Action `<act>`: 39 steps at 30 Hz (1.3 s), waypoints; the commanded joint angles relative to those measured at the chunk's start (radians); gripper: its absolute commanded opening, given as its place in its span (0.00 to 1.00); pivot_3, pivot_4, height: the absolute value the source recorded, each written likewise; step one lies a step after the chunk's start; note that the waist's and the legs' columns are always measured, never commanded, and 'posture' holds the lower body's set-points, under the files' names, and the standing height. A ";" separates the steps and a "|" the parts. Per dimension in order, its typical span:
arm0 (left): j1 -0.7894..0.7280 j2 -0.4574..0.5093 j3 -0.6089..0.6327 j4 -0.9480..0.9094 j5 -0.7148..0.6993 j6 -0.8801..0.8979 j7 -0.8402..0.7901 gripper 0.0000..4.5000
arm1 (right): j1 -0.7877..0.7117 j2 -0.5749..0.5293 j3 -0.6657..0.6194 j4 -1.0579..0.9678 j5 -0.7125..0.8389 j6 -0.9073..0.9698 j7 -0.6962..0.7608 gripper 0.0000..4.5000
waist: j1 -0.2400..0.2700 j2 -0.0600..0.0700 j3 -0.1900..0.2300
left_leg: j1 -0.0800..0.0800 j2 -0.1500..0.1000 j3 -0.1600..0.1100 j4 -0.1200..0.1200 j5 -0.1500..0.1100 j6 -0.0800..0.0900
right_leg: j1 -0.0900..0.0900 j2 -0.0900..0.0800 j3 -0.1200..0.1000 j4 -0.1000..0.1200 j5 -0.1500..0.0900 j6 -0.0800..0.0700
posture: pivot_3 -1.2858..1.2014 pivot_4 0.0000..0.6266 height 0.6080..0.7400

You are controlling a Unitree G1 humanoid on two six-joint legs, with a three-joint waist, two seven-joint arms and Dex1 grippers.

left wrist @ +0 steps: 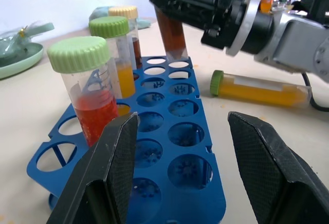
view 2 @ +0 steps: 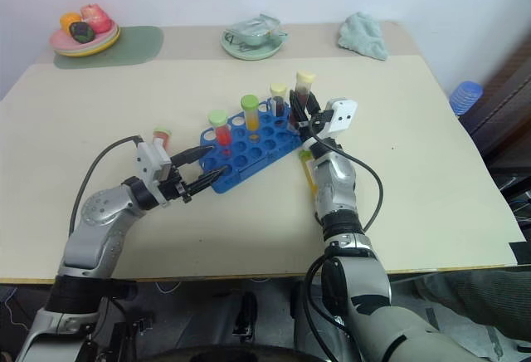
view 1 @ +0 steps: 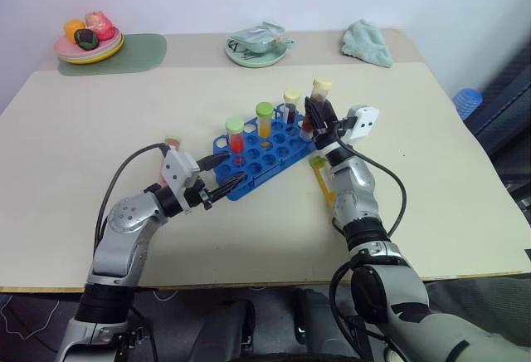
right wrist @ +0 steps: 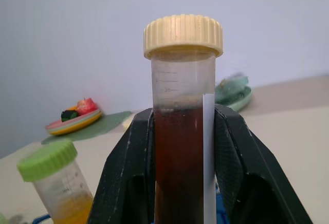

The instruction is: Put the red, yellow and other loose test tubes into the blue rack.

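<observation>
The blue rack (view 1: 264,153) lies slantwise mid-table. In it stand a red tube with a green cap (view 1: 236,136), a yellow tube with a green cap (view 1: 264,119) and a brown tube with a cream cap (view 1: 291,103). My right gripper (view 1: 319,123) is shut on another brown tube with a cream cap (right wrist: 182,147), upright, its lower end at a hole in the rack's far right end. A yellow tube with a green cap (left wrist: 262,91) lies loose on the table beside the rack. My left gripper (left wrist: 182,121) is open, straddling the rack's near left end. A red tube (view 1: 172,141) peeks out behind the left wrist.
At the table's far edge are a plate of toy fruit (view 1: 87,46) on a green mat (view 1: 141,51), a green dish (view 1: 259,49) and a teal cloth (view 1: 367,44). A blue object (view 1: 469,100) sits beyond the right edge. Bare table surrounds the rack.
</observation>
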 commanded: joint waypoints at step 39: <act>-0.011 0.016 -0.015 -0.088 -0.027 0.050 -0.010 0.63 | 0.188 -0.157 0.148 -0.533 -0.454 0.118 -0.321 0.95 | -0.009 0.000 -0.001 | 0.002 0.000 -0.001 0.000 0.001 -0.002 | 0.001 0.001 0.001 0.002 0.000 0.000 | 0.52 0.24 1.00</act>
